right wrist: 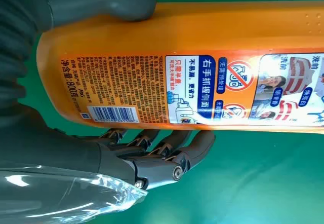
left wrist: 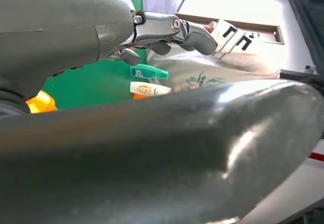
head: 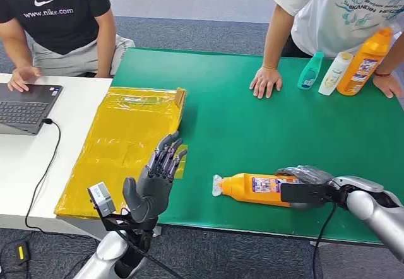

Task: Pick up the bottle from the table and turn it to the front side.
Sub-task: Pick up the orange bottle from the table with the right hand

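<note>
The robot's right hand (head: 305, 179) grips the base end of an orange detergent bottle (head: 252, 187) lying on its side near the front edge of the green table (head: 228, 121), its white cap end pointing toward the left hand. The right wrist view closes in on that grip: the thick grey thumb (right wrist: 103, 1) presses one edge of the bottle (right wrist: 183, 57) while the dark fingers (right wrist: 168, 148) curl under the opposite edge, and the back label faces the camera, with a barcode, fine print and blue-and-white instruction panels. The left hand (head: 154, 181) stands raised over the table's front edge with palm turned toward the robot and fingers spread, holding nothing; it hovers beside a yellow plastic bag (head: 124, 143) spread across the seam between the green table and a white desk (head: 28, 159). The left wrist view, largely taken up by that hand's grey cover (left wrist: 160, 153), looks across the table to a teal bottle (left wrist: 149, 72) and a white bottle (left wrist: 149, 89) standing at the far side. The head view places those two (head: 310, 71) (head: 334, 74) next to a second orange bottle (head: 364, 62), near the hand (head: 265, 81) of a person in a white shirt. Another person in a black shirt works at a laptop (head: 26, 105) on the white desk.
</note>
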Robot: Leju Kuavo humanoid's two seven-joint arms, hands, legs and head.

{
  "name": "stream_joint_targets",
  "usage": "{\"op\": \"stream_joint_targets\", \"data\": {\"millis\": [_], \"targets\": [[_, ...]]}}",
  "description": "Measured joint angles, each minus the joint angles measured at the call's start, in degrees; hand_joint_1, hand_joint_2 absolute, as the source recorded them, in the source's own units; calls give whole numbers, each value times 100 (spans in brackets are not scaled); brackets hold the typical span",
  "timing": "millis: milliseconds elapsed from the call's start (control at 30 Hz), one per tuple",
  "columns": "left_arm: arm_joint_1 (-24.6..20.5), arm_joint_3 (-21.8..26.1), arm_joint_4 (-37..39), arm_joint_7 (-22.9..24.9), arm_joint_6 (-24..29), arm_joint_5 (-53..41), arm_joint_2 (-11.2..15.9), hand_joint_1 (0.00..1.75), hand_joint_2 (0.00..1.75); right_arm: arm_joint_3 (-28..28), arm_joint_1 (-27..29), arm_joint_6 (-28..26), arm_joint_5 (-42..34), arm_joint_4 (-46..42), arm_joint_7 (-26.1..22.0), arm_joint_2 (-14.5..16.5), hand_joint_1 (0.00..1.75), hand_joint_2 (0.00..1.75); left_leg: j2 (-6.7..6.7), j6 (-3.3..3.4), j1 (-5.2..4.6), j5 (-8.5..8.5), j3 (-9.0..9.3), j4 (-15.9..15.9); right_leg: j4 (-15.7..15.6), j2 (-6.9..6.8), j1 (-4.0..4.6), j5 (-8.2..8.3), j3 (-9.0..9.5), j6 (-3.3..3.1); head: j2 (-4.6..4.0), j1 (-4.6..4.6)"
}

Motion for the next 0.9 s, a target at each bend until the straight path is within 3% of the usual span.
{"op": "stream_joint_targets", "data": {"millis": [300,667,900], "targets": [[19,1,0,-7,47,1,0,0,0,-150,169,-373,-162,-26,-49,0,175,175,-1,0,0,0,-2,0,0,-1,0,0,0,0,0,2],[82,3,-2,-13,96,-16,-2,0,0,-1166,764,-799,-223,-542,-289,86,175,175,-3,1,0,0,-9,0,0,-1,0,0,-5,0,0,1],[89,3,-4,-13,96,-45,-2,0,0,-1528,998,-847,-159,-732,-341,214,175,175,-3,1,0,0,-9,0,1,-1,0,0,-4,0,0,1]]}}
